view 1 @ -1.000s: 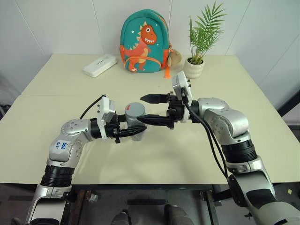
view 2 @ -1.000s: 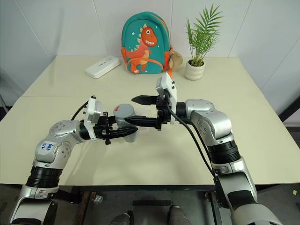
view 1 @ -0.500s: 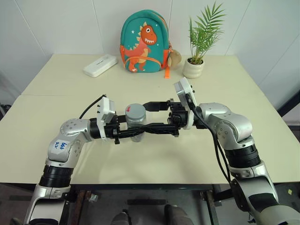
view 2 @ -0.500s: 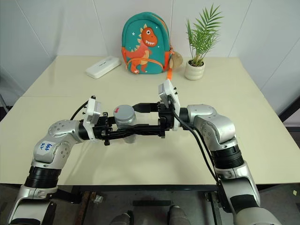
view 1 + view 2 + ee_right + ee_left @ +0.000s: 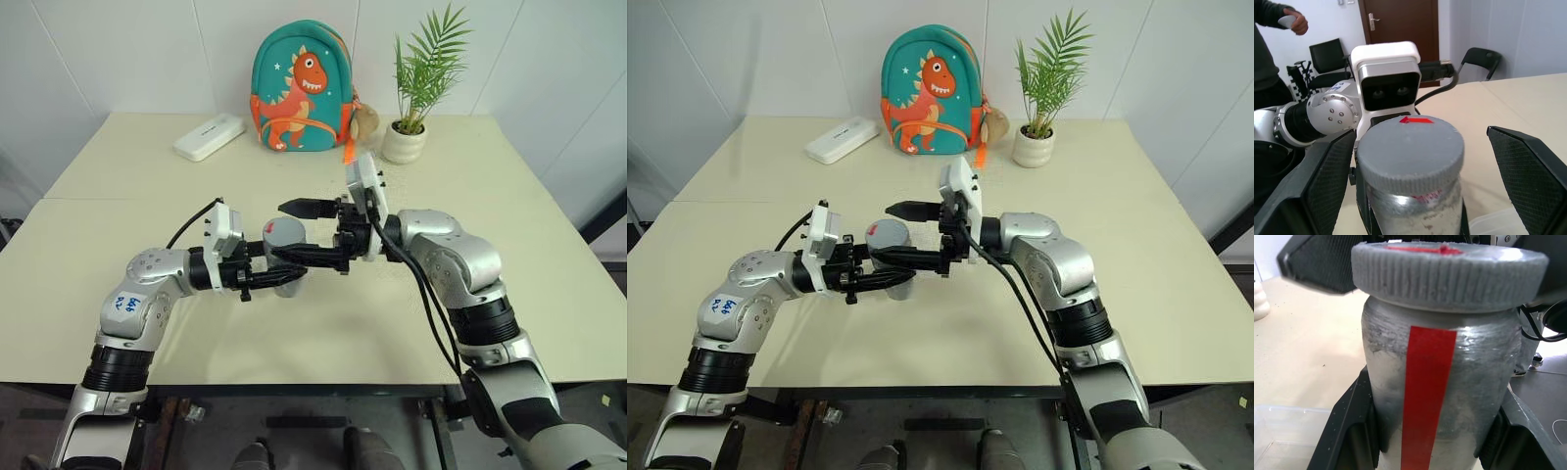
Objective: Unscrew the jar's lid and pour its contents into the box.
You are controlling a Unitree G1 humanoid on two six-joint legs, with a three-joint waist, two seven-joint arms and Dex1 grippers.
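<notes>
- Left gripper (image 5: pixel 277 275): textured black jaws clamped on the silvery, see-through jar (image 5: pixel 1442 396), held above the surface (image 5: pixel 323 333).
- Ribbed grey lid (image 5: pixel 1409 150) sits screwed on.
- Right gripper (image 5: pixel 294 231): jaws spread wide, flanking the lid.

You are looking at evenly bright, diffuse light; the arms are casting only soft, faint shadows on the desk (image 5: pixel 118 166). No harsh glare is showing on its matte top. In the left wrist view the jar (image 5: pixel 1440 396) is sitting so close that it is reading slightly soft, and the background behind it is blurring.
</notes>
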